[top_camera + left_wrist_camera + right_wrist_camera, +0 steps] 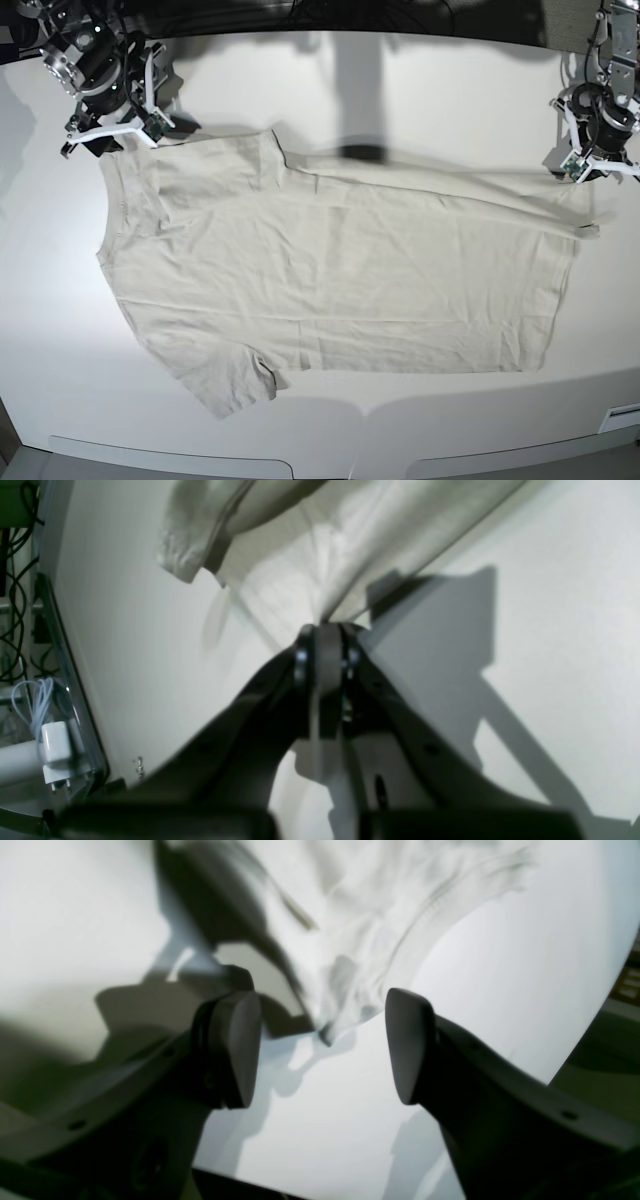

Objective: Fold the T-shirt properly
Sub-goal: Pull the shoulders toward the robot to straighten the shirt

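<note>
- The table [330,430] shows a bare white strip along its near edge, with a rounded shadow falling across the middle of it.
- The T-shirt [340,280] lies spread flat across the middle of the table, pale beige and lightly wrinkled, its length running left to right in the base view.
- One short sleeve [235,385] points toward the near edge, left of centre; the other sleeve [265,150] lies on the far side of the cloth.
- The hem end sits to the right in the base view, and its far corner is drawn out into a taut ridge that runs toward the arm there.
- The left gripper [327,630], at the far right of the base view, has its jaws pressed together on a pinch of the T-shirt's edge; the left wrist view shows cloth fanning away from the closed tips.
- The right gripper [322,1040], at the far left of the base view, stands with its jaws wide apart; the right wrist view shows a crumpled corner of the T-shirt lying just beyond and between them, gripped by neither finger.
- Cables and a white charger [55,740] lie off the table's edge in the left wrist view.
</note>
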You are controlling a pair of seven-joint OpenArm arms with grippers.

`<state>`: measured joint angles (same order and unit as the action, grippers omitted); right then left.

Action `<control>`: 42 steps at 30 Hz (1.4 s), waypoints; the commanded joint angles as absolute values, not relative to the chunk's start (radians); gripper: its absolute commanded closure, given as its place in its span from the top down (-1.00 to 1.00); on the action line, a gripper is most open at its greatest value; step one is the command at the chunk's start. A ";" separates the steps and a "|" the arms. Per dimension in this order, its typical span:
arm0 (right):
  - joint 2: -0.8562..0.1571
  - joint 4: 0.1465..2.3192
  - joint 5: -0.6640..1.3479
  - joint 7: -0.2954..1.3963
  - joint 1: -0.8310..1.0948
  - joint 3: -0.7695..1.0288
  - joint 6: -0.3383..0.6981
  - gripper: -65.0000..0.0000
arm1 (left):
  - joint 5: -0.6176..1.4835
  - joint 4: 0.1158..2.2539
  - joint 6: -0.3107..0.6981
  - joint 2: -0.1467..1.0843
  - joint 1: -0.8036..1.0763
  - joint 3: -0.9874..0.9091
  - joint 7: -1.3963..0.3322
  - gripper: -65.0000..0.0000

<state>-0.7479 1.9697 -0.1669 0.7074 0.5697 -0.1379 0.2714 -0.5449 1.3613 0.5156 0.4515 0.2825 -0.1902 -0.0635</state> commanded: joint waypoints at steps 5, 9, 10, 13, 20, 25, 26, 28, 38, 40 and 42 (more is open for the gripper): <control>-0.765 1.947 -0.211 0.661 0.562 -0.129 0.266 0.20 | -0.549 1.363 0.535 0.463 0.285 -0.194 -0.083 -1.00; -0.765 1.849 -0.213 0.636 0.546 -0.129 0.285 0.20 | -0.549 1.363 0.535 0.463 0.285 -0.194 -0.083 -1.00; -0.765 1.825 -0.214 0.632 0.542 -0.129 0.293 0.20 | -0.549 1.363 0.535 0.463 0.285 -0.194 -0.083 -1.00; -0.764 1.777 -0.214 0.625 0.528 -0.129 0.300 0.20 | -0.549 1.363 0.535 0.463 0.285 -0.194 -0.083 -1.00; -0.765 1.767 -0.214 0.624 0.524 -0.128 0.219 -1.00 | -0.549 1.363 0.535 0.464 0.285 -0.194 -0.128 -1.00; -0.766 1.768 -0.246 0.599 0.532 -0.125 0.118 -1.00 | -0.545 1.373 0.534 0.480 0.305 -0.196 -0.260 -1.00; -0.768 1.768 -0.248 0.601 0.540 -0.124 0.118 -1.00 | -0.529 1.383 0.535 0.488 0.323 -0.196 -0.268 -1.00; -0.783 1.768 -0.247 0.602 0.569 -0.119 0.111 -1.00 | -0.483 1.414 0.535 0.519 0.377 -0.196 -0.269 -1.00; -0.892 1.768 -0.203 0.541 0.789 -0.117 -0.079 -1.00 | -0.232 1.668 0.534 0.669 0.687 -0.196 -0.270 -1.00; -0.892 1.768 -0.202 0.541 0.821 -0.117 -0.096 -1.00 | -0.233 1.690 0.534 0.665 0.708 -0.197 -0.277 -1.00; -0.891 1.768 -0.203 0.538 0.851 -0.117 -0.114 -1.00 | -0.233 1.702 0.534 0.665 0.727 -0.197 -0.277 -1.00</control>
